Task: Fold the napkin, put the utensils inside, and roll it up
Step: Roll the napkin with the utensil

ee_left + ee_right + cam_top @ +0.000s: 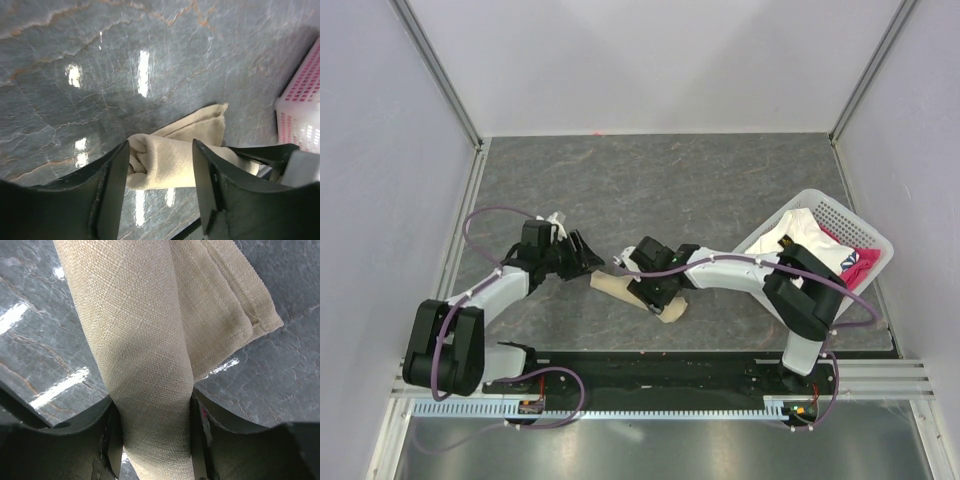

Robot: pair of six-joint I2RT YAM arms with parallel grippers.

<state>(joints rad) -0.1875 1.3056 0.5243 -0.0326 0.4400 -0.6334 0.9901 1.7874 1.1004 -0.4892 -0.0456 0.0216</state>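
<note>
The napkin [670, 312] lies rolled on the table [720, 180] between the arms. The right gripper [155, 435] is clamped across the roll, evidently to stop it unwinding. The left gripper [160, 150] stands parted at the roll's end, holding nothing. The utensil is not visible and is presumably wrapped inside.
</note>
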